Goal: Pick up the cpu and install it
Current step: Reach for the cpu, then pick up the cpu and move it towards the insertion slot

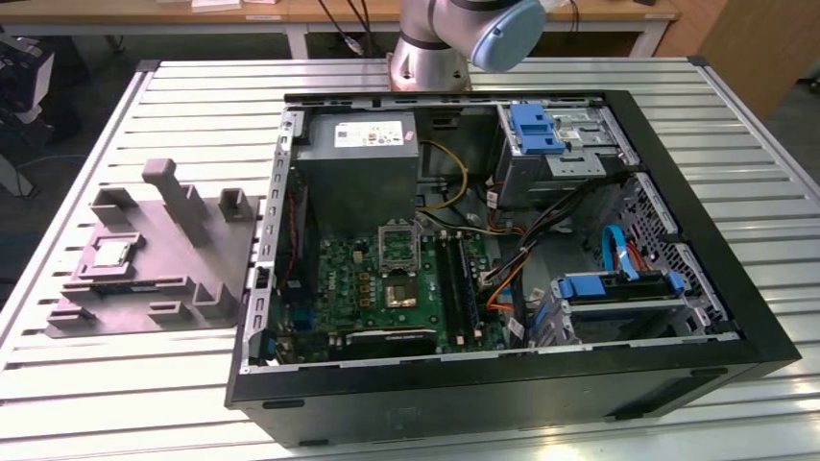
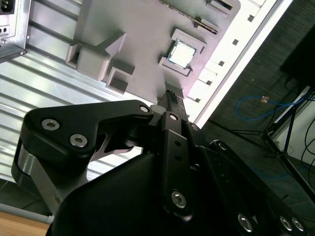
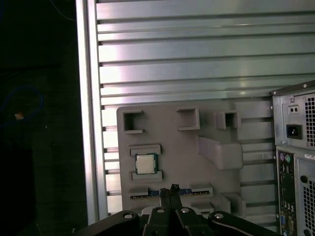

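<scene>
**Nothing lifted so far: the cpu [image 3: 146,163] lies in the grey parts tray [image 3: 170,142], with pick-up and install both left to do.**

On my bench [image 1: 192,86], the open computer case [image 1: 513,394] stands just beside that tray. As far as I can judge, its motherboard socket [image 1: 401,291] shows no silvery chip. My gripper [image 3: 173,188] hangs above the tray with the jaws together and empty, the tips near the cpu. The cpu rests flat in one of the tray's square pockets, untouched.

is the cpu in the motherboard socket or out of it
Out. The cpu lies flat in a recess of the grey holder tray on the slatted table, outside the computer case.
</scene>
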Motion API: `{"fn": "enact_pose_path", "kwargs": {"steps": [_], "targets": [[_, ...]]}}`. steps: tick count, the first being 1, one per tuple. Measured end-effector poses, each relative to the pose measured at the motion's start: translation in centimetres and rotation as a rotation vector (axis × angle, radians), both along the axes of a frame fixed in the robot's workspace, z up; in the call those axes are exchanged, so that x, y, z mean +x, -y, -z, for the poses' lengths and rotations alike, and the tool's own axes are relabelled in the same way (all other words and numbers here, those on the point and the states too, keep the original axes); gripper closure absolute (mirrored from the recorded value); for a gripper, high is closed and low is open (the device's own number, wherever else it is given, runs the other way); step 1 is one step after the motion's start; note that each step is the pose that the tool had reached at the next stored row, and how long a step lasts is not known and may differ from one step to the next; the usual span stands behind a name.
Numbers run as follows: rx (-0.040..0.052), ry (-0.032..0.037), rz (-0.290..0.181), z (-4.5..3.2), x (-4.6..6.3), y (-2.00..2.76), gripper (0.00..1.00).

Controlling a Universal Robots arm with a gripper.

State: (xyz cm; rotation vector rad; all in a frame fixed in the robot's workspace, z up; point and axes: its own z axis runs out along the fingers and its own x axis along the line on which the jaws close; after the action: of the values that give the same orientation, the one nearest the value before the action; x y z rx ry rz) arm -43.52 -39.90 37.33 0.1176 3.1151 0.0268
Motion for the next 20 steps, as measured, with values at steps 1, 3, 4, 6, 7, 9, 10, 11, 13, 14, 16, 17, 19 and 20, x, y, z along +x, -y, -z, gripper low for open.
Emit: {"fn": "enact_pose_path", "kwargs": {"steps": [1, 3, 4, 6, 7, 9, 10, 11, 13, 14, 16, 17, 19, 20], "targets": [[0.0000, 0.0000, 0.000, 0.00, -0.01, 0.00, 0.89], [0.0000, 0.0001, 0.000, 0.01, -0.13, 0.00, 0.89], [0.0000, 0.0000, 0.000, 0.00, -0.22, -0.01, 0.89], [0.0000, 0.0001, 0.000, 0.00, -0.42, 0.00, 0.89], [0.0000, 0.0000, 0.000, 0.00, -0.47, 0.00, 0.89], [0.0000, 0.0000, 0.000, 0.00, -0.55, 0.00, 0.89], [0.0000, 0.0070, 0.000, 0.00, -0.59, 0.00, 0.89], [0.0000, 0.0074, 0.000, 0.00, -0.59, 0.00, 0.89], [0.0000, 0.0083, 0.000, 0.00, -0.59, 0.00, 0.89], [0.0000, 0.0087, 0.000, 0.00, -0.59, 0.00, 0.89], [0.0000, 0.0096, 0.000, 0.00, -0.59, 0.00, 0.89], [0.0000, 0.0099, 0.000, 0.00, -0.59, 0.00, 0.89], [0.0000, 0.0108, 0.000, 0.00, -0.59, 0.00, 0.89], [0.0000, 0.0112, 0.000, 0.00, -0.58, 0.00, 0.89]]}}
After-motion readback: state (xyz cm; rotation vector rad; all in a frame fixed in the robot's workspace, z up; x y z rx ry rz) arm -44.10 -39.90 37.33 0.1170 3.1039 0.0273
